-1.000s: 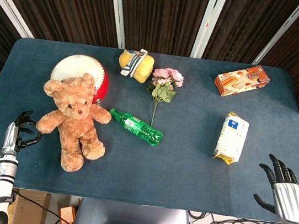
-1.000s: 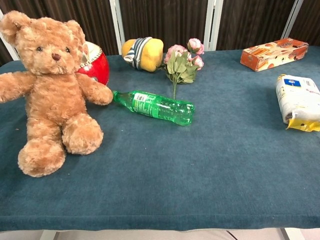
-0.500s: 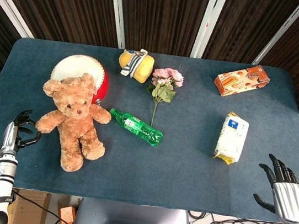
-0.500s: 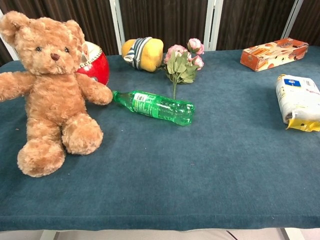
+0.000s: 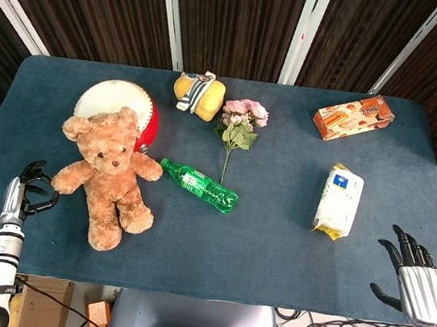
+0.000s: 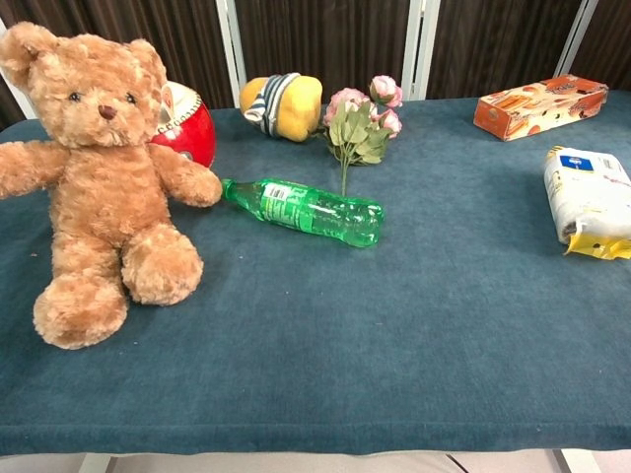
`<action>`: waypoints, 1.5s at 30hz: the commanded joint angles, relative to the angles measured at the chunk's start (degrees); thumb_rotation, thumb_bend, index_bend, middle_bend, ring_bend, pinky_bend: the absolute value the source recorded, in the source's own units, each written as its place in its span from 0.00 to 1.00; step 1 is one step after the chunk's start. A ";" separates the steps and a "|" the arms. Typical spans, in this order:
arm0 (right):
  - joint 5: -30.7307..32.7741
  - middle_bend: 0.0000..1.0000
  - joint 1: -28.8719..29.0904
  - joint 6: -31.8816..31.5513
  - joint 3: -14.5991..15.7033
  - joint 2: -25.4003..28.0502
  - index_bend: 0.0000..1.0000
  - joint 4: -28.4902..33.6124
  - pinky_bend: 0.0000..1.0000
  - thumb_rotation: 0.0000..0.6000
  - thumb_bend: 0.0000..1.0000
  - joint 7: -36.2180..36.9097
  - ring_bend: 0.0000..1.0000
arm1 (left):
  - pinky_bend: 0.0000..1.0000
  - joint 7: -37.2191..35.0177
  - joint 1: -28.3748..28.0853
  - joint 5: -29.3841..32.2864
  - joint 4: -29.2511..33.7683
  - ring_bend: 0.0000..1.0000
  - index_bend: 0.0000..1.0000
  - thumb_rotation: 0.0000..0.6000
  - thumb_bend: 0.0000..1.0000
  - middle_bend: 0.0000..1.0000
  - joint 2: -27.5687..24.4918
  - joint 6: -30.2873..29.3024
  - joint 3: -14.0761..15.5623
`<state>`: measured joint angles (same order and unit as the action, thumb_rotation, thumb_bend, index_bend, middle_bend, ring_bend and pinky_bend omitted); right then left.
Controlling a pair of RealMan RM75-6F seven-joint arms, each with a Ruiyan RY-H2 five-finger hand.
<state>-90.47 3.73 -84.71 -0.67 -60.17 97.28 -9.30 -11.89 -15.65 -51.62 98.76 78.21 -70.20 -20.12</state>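
Note:
A brown teddy bear [image 5: 111, 177] [image 6: 104, 177] sits at the table's left, leaning against a red and white drum [image 5: 101, 98] [image 6: 187, 123]. My left hand [image 5: 23, 193] hovers at the table's front left edge, just left of the bear's outstretched paw, fingers loosely curved and apart, holding the paw. At the front right corner my right hand [image 5: 414, 276] has its fingers spread and is empty; the white and yellow bag [image 5: 338, 201] [image 6: 589, 202] is the nearest thing to it. Neither hand shows in the chest view.
A green plastic bottle [image 5: 199, 185] [image 6: 306, 210] lies by the bear's paw. Behind it are pink flowers [image 5: 240, 122] [image 6: 363, 118] and a yellow plush toy [image 5: 198, 94] [image 6: 281, 105]. An orange box [image 5: 354, 117] [image 6: 540, 105] sits far right on the blue table [image 5: 272, 244].
The teddy bear has shifted very slightly to the left. My left hand has barely moved. The right hand has not moved.

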 commanded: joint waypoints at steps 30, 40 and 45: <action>1.28 0.03 0.18 0.76 -0.39 -0.59 0.25 -0.02 0.21 1.00 0.07 -0.38 0.07 | 0.43 -10.84 2.28 -19.92 1.62 0.05 0.03 1.00 0.36 0.00 -13.66 12.21 8.64; 1.59 0.03 0.26 1.15 -0.35 -0.71 0.25 0.17 0.21 1.00 0.06 -0.50 0.07 | 0.40 13.01 4.29 -25.96 -12.96 0.01 0.00 1.00 0.35 0.00 -9.85 -6.76 10.01; 1.69 0.03 0.38 1.58 -0.22 -0.84 0.25 0.15 0.21 1.00 0.06 -0.87 0.07 | 0.36 21.14 5.17 -32.33 -17.46 0.00 0.01 1.00 0.34 0.00 -10.40 -13.59 11.93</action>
<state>-88.82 4.08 -83.19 -0.90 -60.99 97.43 -10.12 5.87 -11.25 -80.59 83.35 67.64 -80.57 -9.52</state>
